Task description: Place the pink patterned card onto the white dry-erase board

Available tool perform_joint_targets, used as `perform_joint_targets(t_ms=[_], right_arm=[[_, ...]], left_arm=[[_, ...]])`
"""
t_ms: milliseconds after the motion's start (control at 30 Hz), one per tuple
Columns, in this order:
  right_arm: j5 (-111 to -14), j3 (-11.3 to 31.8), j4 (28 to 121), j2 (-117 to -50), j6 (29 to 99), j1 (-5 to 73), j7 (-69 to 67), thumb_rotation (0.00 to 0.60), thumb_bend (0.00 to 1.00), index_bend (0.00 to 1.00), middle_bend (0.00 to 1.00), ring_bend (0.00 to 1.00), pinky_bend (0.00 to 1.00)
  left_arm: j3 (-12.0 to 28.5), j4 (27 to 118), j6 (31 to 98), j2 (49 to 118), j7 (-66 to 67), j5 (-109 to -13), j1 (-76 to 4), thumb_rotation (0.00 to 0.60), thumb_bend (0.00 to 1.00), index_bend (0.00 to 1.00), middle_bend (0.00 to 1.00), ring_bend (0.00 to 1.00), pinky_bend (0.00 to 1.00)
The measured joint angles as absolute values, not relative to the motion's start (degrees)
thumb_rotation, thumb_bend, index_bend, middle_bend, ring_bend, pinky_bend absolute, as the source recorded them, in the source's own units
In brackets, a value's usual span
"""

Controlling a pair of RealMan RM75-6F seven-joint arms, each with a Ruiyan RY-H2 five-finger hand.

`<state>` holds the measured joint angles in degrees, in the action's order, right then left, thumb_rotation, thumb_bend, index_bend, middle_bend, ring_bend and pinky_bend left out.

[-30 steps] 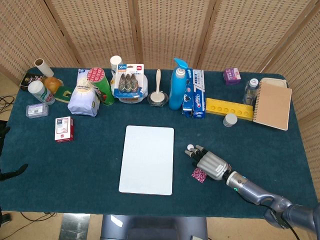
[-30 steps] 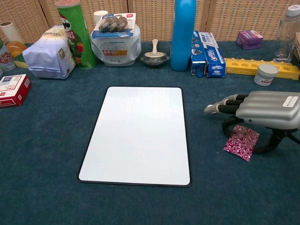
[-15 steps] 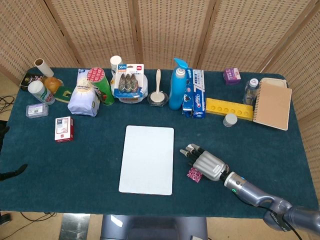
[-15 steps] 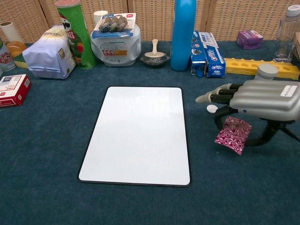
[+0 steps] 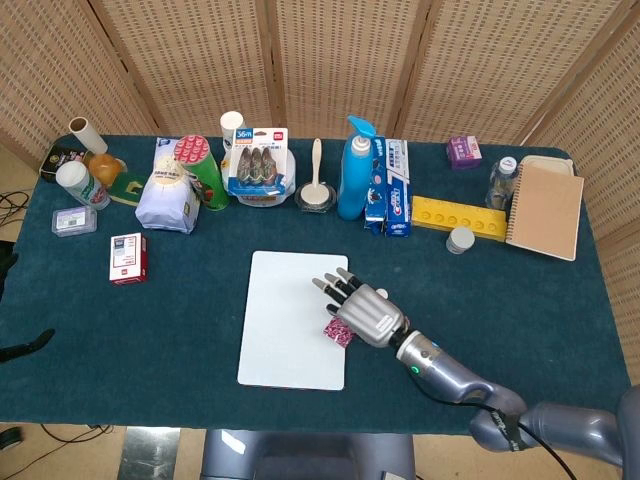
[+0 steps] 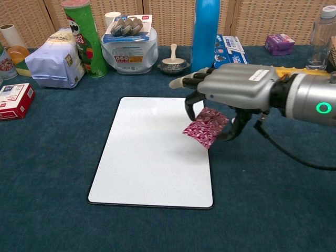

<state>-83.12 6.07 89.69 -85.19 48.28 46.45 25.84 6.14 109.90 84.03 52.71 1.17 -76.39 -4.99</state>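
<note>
Centre of the head view, slightly right: right hand (image 5: pixel 368 313) pinches the pink patterned card (image 5: pixel 339 332) between thumb and a finger, other fingers stretched out toward the upper left. Card hangs under the palm over the right edge of the white dry-erase board (image 5: pixel 290 315); in the chest view the card (image 6: pixel 206 127) is tilted, its lower corner over the board's right border, and I cannot tell if it touches the board (image 6: pixel 149 152). Hand (image 6: pixel 231 86) sits centre-right in that frame, forearm running off the right side with a green light lit. Board lies flat on the dark teal table (image 5: pixel 150 330), portrait orientation. Left hand partly visible at the far left edge of the head view, not in the chest view. Along the top of the head view: green chip can (image 5: pixel 200 170), white bag (image 5: pixel 166 200), blue bottle (image 5: pixel 353 180), toothpaste boxes (image 5: pixel 390 188), yellow block (image 5: pixel 458 217), spiral notebook (image 5: pixel 545 208) at upper right. Small red-and-white box (image 5: pixel 128 258) sits left of the board, well apart from it.
</note>
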Motion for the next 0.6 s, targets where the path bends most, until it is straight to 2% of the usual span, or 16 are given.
perform_joint_targets(t_ms=[200,400,500,600], right_arm=[[-71.0,9.1,91.3,-90.8,45.8,50.0,37.8,0.6,0.33,0.45,0.02,0.0,0.0],[-59.1,10.4,91.4,-96.5,46.5,53.6,47.4,0.6,0.33,0.43,0.02,0.0,0.0],[-54.1,10.7,91.1,-98.8,47.7,55.2,50.5,0.6,0.32,0.35,0.01,0.0,0.0],[-50.2,10.7,90.8,-100.2,49.5,56.6,53.3,0.6,0.26,0.15,0.0,0.0,0.0]], left_arm=[[6.1,109.4,83.7,52.2,-0.2,-76.6,-5.0,0.6,0.12,0.0,0.0,0.0,0.09],[6.0,109.1,83.3,51.9,-0.9,-76.8,-5.0,0.6,0.12,0.0,0.0,0.0,0.09],[6.0,108.9,83.3,51.8,-1.3,-76.9,-5.0,0.6,0.12,0.0,0.0,0.0,0.09],[6.0,108.9,83.2,51.8,-1.4,-76.8,-5.1,0.6,0.12,0.0,0.0,0.0,0.09]])
